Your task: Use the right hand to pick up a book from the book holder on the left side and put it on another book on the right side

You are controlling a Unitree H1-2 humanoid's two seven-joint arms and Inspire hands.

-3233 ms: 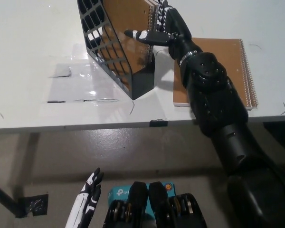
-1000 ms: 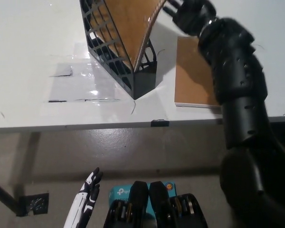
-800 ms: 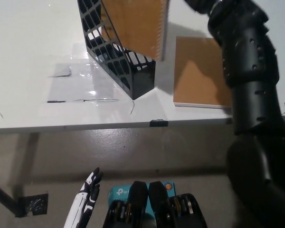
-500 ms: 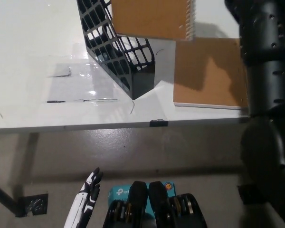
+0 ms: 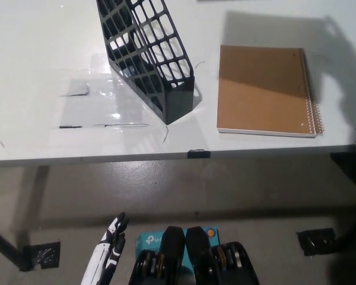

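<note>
The black mesh book holder (image 5: pixel 147 54) stands on the white table (image 5: pixel 41 71) left of centre, and no book shows inside it. A brown spiral-bound book (image 5: pixel 264 90) lies flat on the table's right side, its coil along the right edge. A broad shadow falls across the table's upper right corner and the book's top. My black right hand and the book it was lifting are out of the picture. My white left hand (image 5: pixel 107 259) hangs low at the bottom left, below the table, with its fingers straight and nothing in it.
Strips of clear tape (image 5: pixel 101 104) and dark marks lie on the table left of the holder. The table's front edge (image 5: pixel 166 157) runs across the middle of the picture. A teal box (image 5: pixel 148 241) sits on the floor below.
My right arm has lifted the brown book out of the holder and carried it up and to the right, out of the picture. The holder now stands empty.
</note>
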